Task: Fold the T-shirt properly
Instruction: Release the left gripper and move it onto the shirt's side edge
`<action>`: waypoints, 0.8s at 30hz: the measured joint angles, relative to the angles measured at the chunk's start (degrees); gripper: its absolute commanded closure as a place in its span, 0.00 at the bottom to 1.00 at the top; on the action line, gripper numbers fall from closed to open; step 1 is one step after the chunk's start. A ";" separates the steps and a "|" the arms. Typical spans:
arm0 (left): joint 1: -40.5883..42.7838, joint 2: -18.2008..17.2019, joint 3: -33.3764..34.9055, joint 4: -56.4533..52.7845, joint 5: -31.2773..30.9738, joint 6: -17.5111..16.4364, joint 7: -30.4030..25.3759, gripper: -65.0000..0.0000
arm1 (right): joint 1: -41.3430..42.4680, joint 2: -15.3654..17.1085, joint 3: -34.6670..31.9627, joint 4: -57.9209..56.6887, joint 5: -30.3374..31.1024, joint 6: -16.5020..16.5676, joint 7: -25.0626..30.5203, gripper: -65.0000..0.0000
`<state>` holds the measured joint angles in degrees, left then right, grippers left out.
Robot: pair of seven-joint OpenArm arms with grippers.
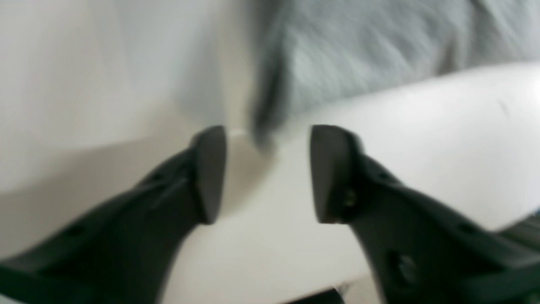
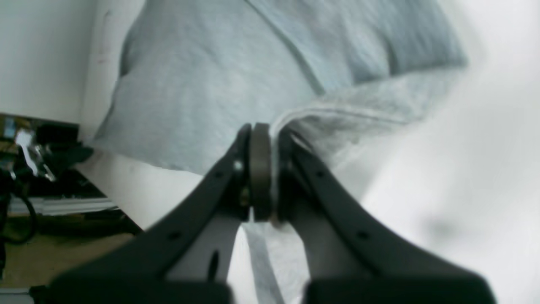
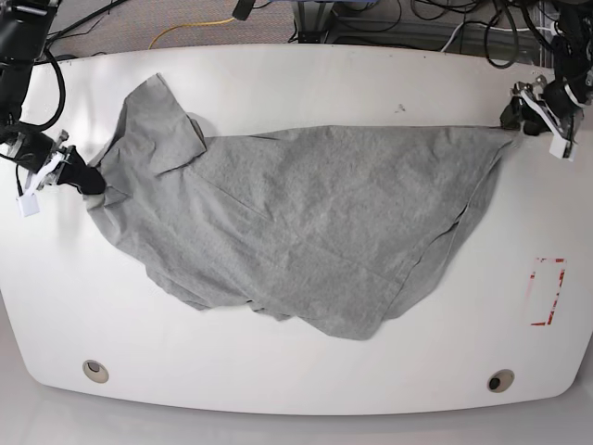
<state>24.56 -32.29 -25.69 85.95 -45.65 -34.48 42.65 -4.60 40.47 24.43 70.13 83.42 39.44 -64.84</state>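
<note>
Grey knit cloth covers the middle of the white bench [image 3: 306,380]: the T-shirt [image 3: 306,222] lies spread and rumpled, plain side up, with no lettering showing. Nearest the bench's front edge, the shirt's lowest fold hangs in a rounded point a little right of the shirt's centre, with overlapping layers bunched to the left of it. Two small round holes [image 3: 94,371] sit in the bench in front of the shirt, one toward each front corner. To the right of the shirt, well apart from it, is a red-outlined rectangle mark [image 3: 548,292].

At the shirt's left edge, the right hand [image 3: 85,181] is clamped on the fabric; in the right wrist view its black fingers [image 2: 261,169] press together with a hemmed edge of the cloth pinched between them, and the cloth runs away from the grip in a raised fold. A sleeve juts up and back from the shirt just beyond that grip.

At the shirt's far right corner, the left hand [image 3: 515,115] sits just at the tip of the stretched cloth. In the blurred left wrist view its two pads [image 1: 211,173] stand apart, with nothing between them but bare bench, and the grey cloth lies just beyond the fingertips.

Behind the bench, past the shirt, cables [image 3: 185,28] trail across the floor.
</note>
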 measured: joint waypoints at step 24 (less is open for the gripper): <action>-41.22 15.61 7.54 -1.95 12.04 -4.17 20.98 0.40 | 0.24 0.04 0.02 0.48 0.02 -0.02 0.17 1.00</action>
<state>-16.67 -16.69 -18.15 84.01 -33.61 -38.65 63.64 -4.36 40.51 24.45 70.61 83.44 39.42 -64.66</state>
